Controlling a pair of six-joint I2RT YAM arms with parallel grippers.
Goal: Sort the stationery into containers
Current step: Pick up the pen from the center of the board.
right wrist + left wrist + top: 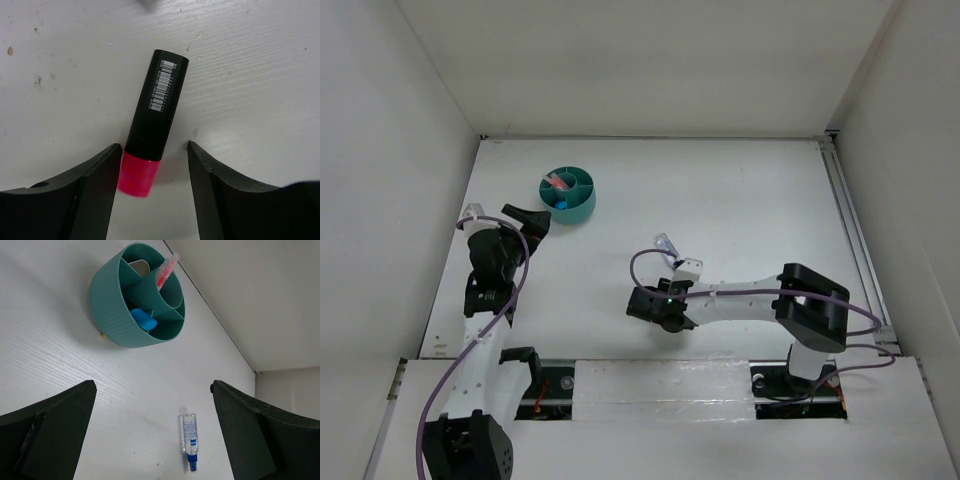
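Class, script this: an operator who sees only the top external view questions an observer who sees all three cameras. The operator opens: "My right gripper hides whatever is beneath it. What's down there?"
Observer: A black highlighter with a pink cap lies flat on the table, between the open fingers of the right gripper.
Operator: And in front of the left gripper?
Observer: A clear tube with a blue cap lies on the table, framed by the wide-open fingers of the left gripper, farther from them than the teal tub.
Operator: From above I see something blue in the tub. Where exactly?
Observer: The blue piece sits in an outer compartment, not in the central ring.
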